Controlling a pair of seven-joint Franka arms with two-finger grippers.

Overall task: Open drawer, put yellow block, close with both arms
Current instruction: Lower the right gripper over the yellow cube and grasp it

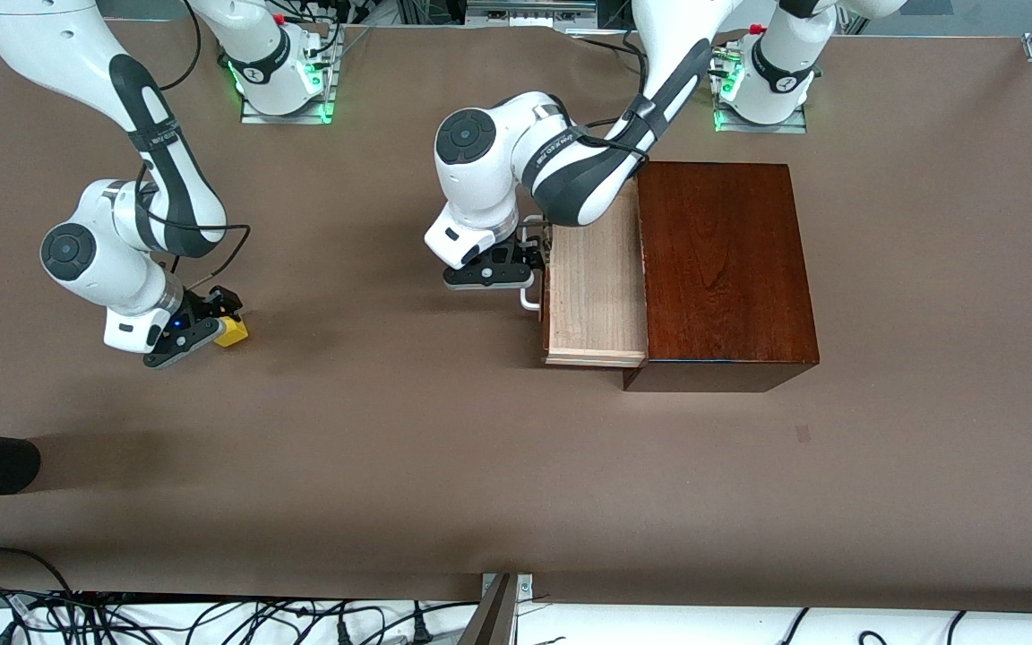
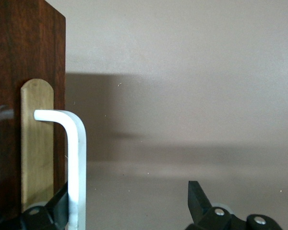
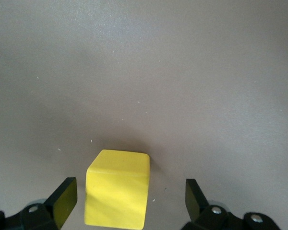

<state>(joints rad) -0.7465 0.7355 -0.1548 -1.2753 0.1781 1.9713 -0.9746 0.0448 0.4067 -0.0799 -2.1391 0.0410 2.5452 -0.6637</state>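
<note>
The drawer [image 1: 594,287] is pulled partly out of the box [image 1: 724,269], toward the right arm's end of the bench [image 1: 516,466]. Its pale wood interior is exposed and holds nothing visible. The box stands toward the left arm's end of the bench, just in front of the left arm's base.

The left gripper [image 1: 529,269] is at the drawer front, at the white handle [image 2: 73,158]. Its fingers [image 2: 197,199] stand wide. In the left wrist view one finger sits on each side of the handle bar, one of them close against the bar and the dark drawer front, the other well clear of it. Whether the near finger touches the bar cannot be told. The bar is not clamped.

The block [image 1: 232,331] sits on the bench toward the right arm's end, well apart from the drawer and slightly nearer the front camera than the handle.

The right gripper [image 1: 202,324] is down at the block. Its fingers [image 3: 65,199] stand wide, one on each side of the block [image 3: 117,189]. The right wrist view shows a gap between each finger and the block's faces, the gap being narrower on one side. The block is not gripped and rests flat on the bench.
</note>
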